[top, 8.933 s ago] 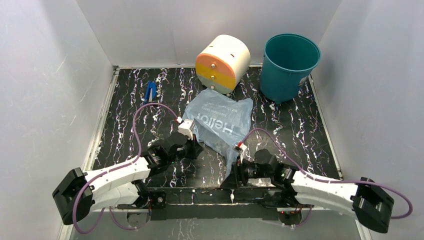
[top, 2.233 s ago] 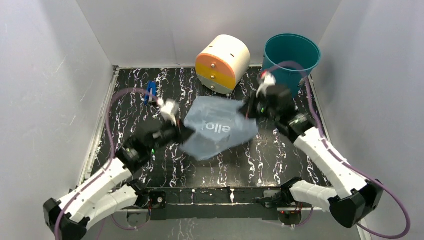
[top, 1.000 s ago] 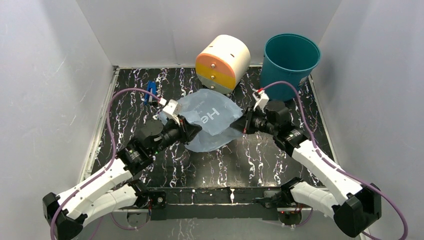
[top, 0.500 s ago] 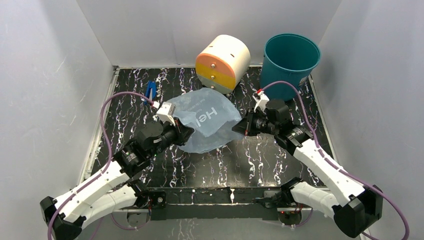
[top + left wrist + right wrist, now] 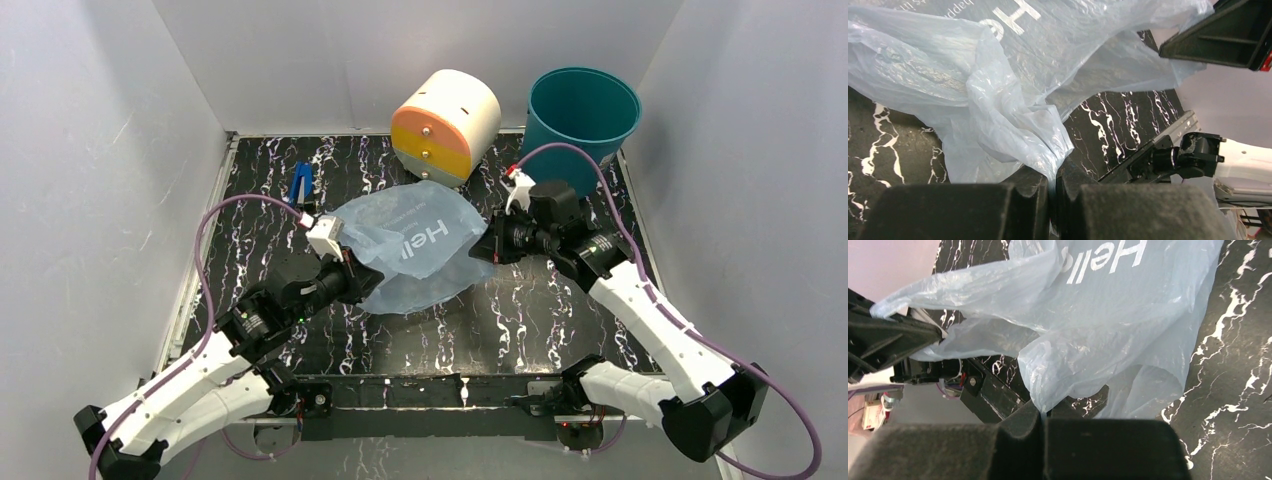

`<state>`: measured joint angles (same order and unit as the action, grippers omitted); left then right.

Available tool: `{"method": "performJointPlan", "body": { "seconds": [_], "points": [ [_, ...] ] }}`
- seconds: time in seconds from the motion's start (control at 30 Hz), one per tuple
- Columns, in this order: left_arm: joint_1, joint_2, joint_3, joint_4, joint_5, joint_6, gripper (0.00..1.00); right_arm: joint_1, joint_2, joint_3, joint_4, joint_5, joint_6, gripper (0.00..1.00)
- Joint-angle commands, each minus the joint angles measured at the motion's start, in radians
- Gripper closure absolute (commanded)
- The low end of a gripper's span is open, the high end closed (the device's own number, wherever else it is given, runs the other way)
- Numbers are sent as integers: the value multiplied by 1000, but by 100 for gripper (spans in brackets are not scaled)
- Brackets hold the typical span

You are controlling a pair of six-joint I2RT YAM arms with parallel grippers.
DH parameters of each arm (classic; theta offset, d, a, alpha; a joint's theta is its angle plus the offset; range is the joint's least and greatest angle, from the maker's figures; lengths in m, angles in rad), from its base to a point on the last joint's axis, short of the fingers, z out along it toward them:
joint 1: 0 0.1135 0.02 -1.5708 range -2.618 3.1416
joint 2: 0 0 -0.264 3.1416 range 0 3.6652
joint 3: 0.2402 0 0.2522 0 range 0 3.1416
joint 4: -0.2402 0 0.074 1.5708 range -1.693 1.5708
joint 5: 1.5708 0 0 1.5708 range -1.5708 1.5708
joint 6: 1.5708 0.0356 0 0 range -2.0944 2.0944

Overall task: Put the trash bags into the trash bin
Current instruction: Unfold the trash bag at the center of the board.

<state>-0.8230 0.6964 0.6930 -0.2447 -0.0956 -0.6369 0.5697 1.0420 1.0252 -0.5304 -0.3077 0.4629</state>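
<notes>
The light-blue trash bag (image 5: 415, 245) with white lettering hangs stretched between both arms over the middle of the dark marbled table. My left gripper (image 5: 368, 283) is shut on the bag's left edge; the wrist view shows the film (image 5: 1013, 125) pinched between my left gripper's (image 5: 1052, 182) black pads. My right gripper (image 5: 482, 248) is shut on the bag's right edge, and in its wrist view the plastic (image 5: 1108, 325) runs into my right gripper's (image 5: 1044, 416) closed pads. The teal trash bin (image 5: 578, 130) stands upright at the back right, behind the right gripper.
A cream-and-orange drum (image 5: 447, 125) lies on its side at the back centre, just behind the bag. A small blue object (image 5: 300, 182) lies at the back left. White walls close in the table on three sides.
The left gripper has risen, lifting the bag's left edge with it. The right gripper has risen and moved toward the back. The bag is lifted off the table.
</notes>
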Motion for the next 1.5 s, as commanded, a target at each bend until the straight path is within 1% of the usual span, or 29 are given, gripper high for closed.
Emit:
{"method": "performJointPlan", "body": {
  "seconds": [0.0,0.07,0.13,0.2,0.3,0.4,0.57,0.63,0.7,0.87,0.93,1.0,1.07,1.13,1.2,1.27,1.37,1.43,1.47],
  "points": [
    [-1,12,-15,35,63,-30,96,-1,29,77,-91,61,-26,99],
    [-1,8,-26,47,90,-44,96,-2,1,4,-52,43,31,100],
    [-1,-8,-41,52,95,-58,95,-1,-46,-65,6,-20,48,100],
    [-2,-35,-59,52,96,-61,95,-2,-80,-103,30,-34,62,100],
    [-2,-63,-79,59,76,-69,95,-2,-109,-105,3,-14,64,99],
    [-2,-50,-65,73,76,-61,94,-3,-123,-98,-17,18,56,99],
    [-1,1,-53,91,95,-47,94,-3,-125,-108,-25,5,29,98],
    [-1,2,-65,117,134,-50,94,-2,-130,-130,9,-15,31,98],
    [-2,-3,-83,166,147,-57,93,-4,-125,-138,54,-72,29,98],
    [-1,4,-97,264,170,-38,90,-3,-59,-119,152,-283,29,99],
    [-2,3,-122,319,190,-47,89,-2,-34,-158,210,-394,49,99],
    [-2,-2,-158,389,220,-64,87,-1,-15,-216,283,-461,108,100],
    [-3,-9,-217,491,241,-101,86,0,-14,-294,406,-499,212,100],
    [-3,-8,-299,670,268,-175,84,4,-22,-365,559,-520,308,100],
    [-2,13,-361,803,290,-223,82,6,-8,-376,653,-521,353,99],
    [-4,43,-390,879,319,-246,81,10,43,-324,640,-537,328,99],
    [-5,70,-391,900,336,-237,81,19,140,-205,486,-542,230,99],
    [-6,73,-400,909,325,-233,79,29,182,-164,484,-547,222,98],
    [-7,77,-411,928,320,-237,78,37,192,-162,515,-547,243,96]
  ]
}}
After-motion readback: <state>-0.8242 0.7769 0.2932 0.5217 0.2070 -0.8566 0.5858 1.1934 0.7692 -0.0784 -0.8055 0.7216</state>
